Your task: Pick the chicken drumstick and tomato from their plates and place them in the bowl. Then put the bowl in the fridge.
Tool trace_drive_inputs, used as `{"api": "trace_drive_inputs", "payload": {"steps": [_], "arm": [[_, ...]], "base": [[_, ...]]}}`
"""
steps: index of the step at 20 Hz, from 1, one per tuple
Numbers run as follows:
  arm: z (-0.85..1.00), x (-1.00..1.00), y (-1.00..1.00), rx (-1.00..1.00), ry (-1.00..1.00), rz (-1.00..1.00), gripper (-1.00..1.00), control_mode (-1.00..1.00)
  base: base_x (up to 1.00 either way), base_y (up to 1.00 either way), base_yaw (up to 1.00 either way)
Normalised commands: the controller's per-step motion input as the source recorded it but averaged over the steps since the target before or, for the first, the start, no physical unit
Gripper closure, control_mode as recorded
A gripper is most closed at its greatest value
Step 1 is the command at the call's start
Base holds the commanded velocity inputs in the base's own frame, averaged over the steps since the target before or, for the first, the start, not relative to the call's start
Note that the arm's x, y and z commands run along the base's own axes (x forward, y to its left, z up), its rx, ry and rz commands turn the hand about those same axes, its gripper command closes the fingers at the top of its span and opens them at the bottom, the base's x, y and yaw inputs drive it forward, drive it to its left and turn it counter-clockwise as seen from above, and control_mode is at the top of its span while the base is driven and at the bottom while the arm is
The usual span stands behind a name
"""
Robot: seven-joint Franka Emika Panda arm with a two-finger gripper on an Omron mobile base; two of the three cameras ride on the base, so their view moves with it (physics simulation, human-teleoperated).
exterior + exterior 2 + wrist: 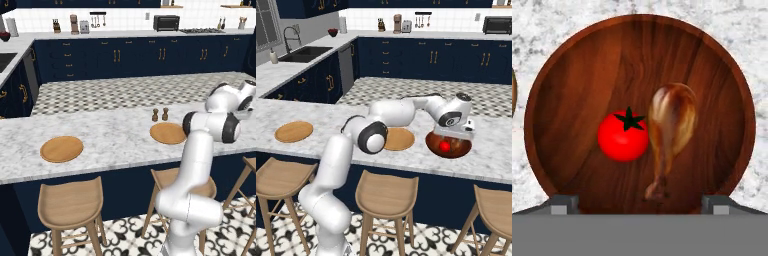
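The reddish-brown bowl point(572, 100) sits on the marble island, and the red tomato point(623, 136) and brown chicken drumstick point(669, 130) lie side by side inside it. My gripper point(640, 205) hangs straight above the bowl, open, with nothing between its fingertips point(564, 204). In the right base view the gripper point(455, 136) hovers just over the bowl point(432, 145), where the tomato point(444, 146) shows. Two wooden plates point(62, 149) point(167, 133) lie bare on the island; in the right base view one plate point(398, 139) is just left of the bowl. The fridge is out of view.
Two small shakers point(159, 114) stand behind the right plate. Wooden stools point(70, 202) point(387, 192) line the island's near edge. A sink point(303, 54) and navy cabinets run along the far counters.
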Motion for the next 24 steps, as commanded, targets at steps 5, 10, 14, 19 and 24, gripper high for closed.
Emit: {"api": "trace_drive_inputs", "payload": {"steps": [5, 10, 14, 19, 24], "arm": [[0.33, -0.76, 0.89, -0.07, 0.0, 0.02, -1.0, -1.0], [-0.02, -0.41, 0.93, -0.31, 0.0, 0.06, -1.0, -1.0], [-0.01, 0.06, 0.15, -0.25, 0.07, 0.04, -1.0, -1.0], [-0.05, 0.2, 0.28, -0.07, 0.12, 0.01, -1.0, -1.0], [0.0, 0.41, -0.01, 0.0, 0.1, 0.0, -1.0, -1.0]], "base": [[0.0, 0.0, 0.0], [0.0, 0.0, 0.0], [0.0, 0.0, 0.0], [0.0, 0.0, 0.0], [0.0, 0.0, 0.0]]}}
